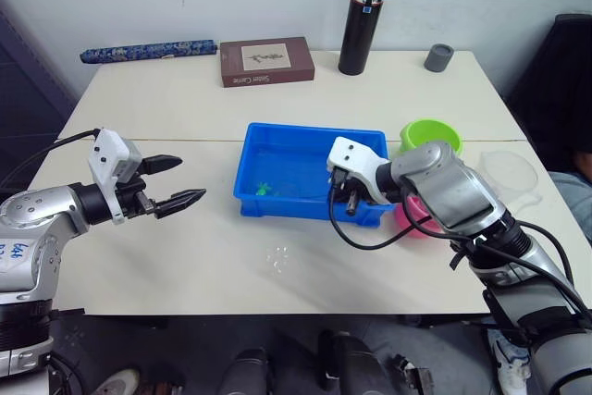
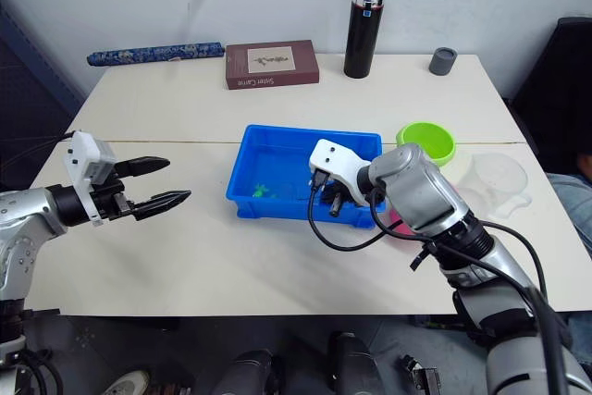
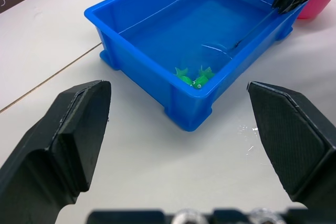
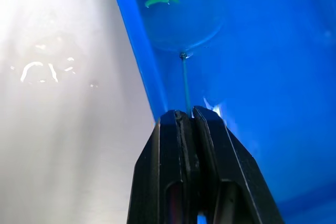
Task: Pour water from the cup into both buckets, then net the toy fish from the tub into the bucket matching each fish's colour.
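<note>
The blue tub [image 1: 277,136] sits mid-table with water in it and green toy fish [image 3: 197,77] at its near left corner. My right gripper [image 4: 185,115] hangs over the tub's near right edge, shut on the thin handle of the net [image 4: 184,27]. The net's hoop lies in the water right beside the green fish. The lime green bucket [image 1: 431,135] stands right of the tub. The pink bucket [image 1: 413,223] is mostly hidden behind my right arm. The clear cup [image 1: 509,173] stands further right. My left gripper [image 1: 190,179] hovers open, left of the tub, holding nothing.
A tall black flask [image 1: 363,23], a grey cap [image 1: 439,57], a brown book [image 1: 266,61] and a rolled blue patterned item [image 1: 148,50] line the table's far side. Spilled water drops [image 1: 277,257] lie in front of the tub.
</note>
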Tool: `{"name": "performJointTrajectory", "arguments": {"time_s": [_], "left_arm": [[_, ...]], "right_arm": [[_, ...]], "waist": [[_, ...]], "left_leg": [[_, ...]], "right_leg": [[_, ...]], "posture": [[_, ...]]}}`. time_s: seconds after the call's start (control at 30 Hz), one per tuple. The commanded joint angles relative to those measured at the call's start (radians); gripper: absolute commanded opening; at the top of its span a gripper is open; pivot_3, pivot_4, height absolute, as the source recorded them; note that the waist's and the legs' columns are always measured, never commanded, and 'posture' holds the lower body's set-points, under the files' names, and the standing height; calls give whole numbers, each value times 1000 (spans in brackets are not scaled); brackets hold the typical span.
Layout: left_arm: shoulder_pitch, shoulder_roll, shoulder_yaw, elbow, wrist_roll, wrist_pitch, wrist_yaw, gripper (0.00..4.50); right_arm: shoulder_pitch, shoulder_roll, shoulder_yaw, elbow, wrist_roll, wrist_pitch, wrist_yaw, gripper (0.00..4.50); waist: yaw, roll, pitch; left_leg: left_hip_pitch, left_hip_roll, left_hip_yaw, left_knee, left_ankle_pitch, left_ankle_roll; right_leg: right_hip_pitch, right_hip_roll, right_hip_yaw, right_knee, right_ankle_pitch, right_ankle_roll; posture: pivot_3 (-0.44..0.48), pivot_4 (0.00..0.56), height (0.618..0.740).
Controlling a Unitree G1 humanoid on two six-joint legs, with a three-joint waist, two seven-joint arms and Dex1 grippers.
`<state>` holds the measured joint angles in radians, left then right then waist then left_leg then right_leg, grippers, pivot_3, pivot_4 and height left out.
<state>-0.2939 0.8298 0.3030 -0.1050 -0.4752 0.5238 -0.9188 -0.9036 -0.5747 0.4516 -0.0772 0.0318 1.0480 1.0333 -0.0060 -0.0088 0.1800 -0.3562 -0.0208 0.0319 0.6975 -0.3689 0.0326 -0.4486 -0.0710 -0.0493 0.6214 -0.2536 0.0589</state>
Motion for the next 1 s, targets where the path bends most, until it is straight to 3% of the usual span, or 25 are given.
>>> {"name": "performJointTrajectory", "arguments": {"time_s": [0.03, 0.57, 1.0], "left_arm": [[3, 10, 35, -25, -24, -5, 3, 4473], [0, 9, 32, -18, -24, -10, 2, 4473], [-13, 9, 20, -6, -22, -16, -3, 4473]], "right_arm": [[-21, 12, -33, -35, 59, 53, 7, 0], [-40, 50, -54, -32, 155, 157, -71, 0], [-80, 73, -159, 14, 256, 255, -129, 0]], "waist": [[0, 0, 0], [-9, 0, 0], [-22, 0, 0]], "left_leg": [[0, 0, 0, 0, 0, 0], [0, 0, 0, -2, 0, 0], [0, 0, 0, -5, 0, 0]], "right_leg": [[0, 0, 0, 0, 0, 0], [0, 0, 0, -2, 0, 0], [-2, 0, 0, -2, 0, 0]], "posture": [[0, 150, 740], [0, 150, 740], [0, 150, 740]]}}
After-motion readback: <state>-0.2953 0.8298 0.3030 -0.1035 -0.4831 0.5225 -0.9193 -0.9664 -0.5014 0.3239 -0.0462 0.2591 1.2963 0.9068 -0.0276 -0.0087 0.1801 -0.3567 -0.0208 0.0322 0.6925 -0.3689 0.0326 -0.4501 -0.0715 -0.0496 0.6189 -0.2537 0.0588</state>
